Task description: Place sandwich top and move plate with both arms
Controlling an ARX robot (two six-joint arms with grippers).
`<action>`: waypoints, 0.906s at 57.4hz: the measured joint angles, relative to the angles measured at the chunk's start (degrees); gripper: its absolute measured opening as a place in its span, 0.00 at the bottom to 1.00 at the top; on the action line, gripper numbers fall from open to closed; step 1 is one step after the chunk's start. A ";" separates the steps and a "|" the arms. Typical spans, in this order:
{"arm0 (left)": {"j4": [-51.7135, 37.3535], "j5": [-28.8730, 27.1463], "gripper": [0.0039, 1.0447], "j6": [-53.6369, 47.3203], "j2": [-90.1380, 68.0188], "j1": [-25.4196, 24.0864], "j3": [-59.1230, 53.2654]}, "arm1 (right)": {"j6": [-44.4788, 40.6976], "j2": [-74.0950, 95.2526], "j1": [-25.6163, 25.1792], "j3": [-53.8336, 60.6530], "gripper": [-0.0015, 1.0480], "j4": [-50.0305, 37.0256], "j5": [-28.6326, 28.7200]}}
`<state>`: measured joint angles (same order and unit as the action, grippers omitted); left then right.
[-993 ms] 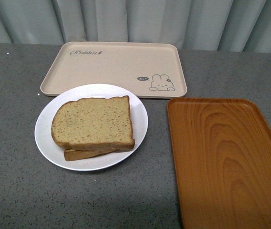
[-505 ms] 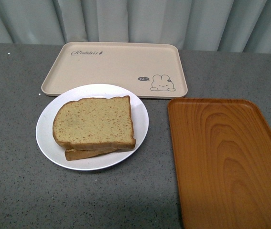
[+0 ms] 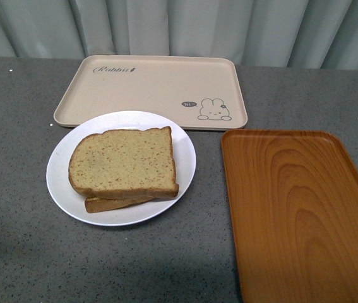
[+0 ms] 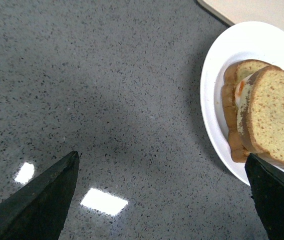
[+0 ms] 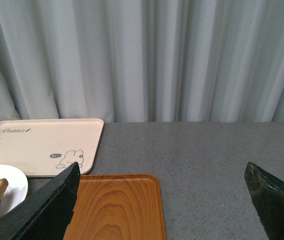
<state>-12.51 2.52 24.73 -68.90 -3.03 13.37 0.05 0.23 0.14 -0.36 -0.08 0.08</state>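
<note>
Left gripper point(image 4: 161, 155) is seen from its wrist camera with both fingers spread wide and nothing held between them; only bare grey speckled table point(image 4: 96, 85) lies in the gap. 1 of its fingers point(image 4: 277, 200) is seen right by the rim of the plate point(image 4: 217, 115); contact cannot be told. Right gripper point(image 5: 162, 165) is likewise spread wide and empty, raised above the table and pointed toward the curtain point(image 5: 142, 60), with the orange tray point(image 5: 116, 205) below it. Neither arm is seen in the front view. Sandwich top point(image 3: 123, 163) is laid flat on the lower slice point(image 3: 112, 203), roughly lined up with it but a little skewed, so 1 corner of the lower slice sticks out at the near side. In the left wrist view a white and orange egg layer point(image 4: 239, 92) is seen between the 2 slices. The stack is seated on the white plate point(image 3: 59, 183), on the left half of the table point(image 3: 14, 240). The plate's far rim is right at the near edge of the beige tray point(image 3: 153, 85) with the rabbit print; touching or overlap cannot be told. The orange tray point(image 3: 292, 208) is set to the right of the plate, apart from it, and nothing is carried on it.
</note>
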 joint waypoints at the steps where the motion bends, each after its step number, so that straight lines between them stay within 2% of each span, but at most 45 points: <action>1: -0.33 0.26 0.94 0.04 -0.90 -0.02 0.22 | 0.00 0.00 0.00 0.00 0.91 0.00 0.00; 20: -10.91 2.08 0.94 4.68 -24.26 0.48 7.93 | 0.00 0.00 0.00 0.00 0.91 0.00 0.00; 34: -13.14 3.61 0.94 13.62 -33.99 2.19 13.60 | 0.00 0.00 0.00 0.00 0.91 0.00 0.00; 52: -15.02 4.20 0.94 17.14 -38.82 3.13 17.75 | 0.00 0.00 0.00 0.00 0.91 0.00 0.00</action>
<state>-27.53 6.72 41.87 -107.72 0.10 31.11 0.05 0.23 0.14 -0.36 -0.08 0.08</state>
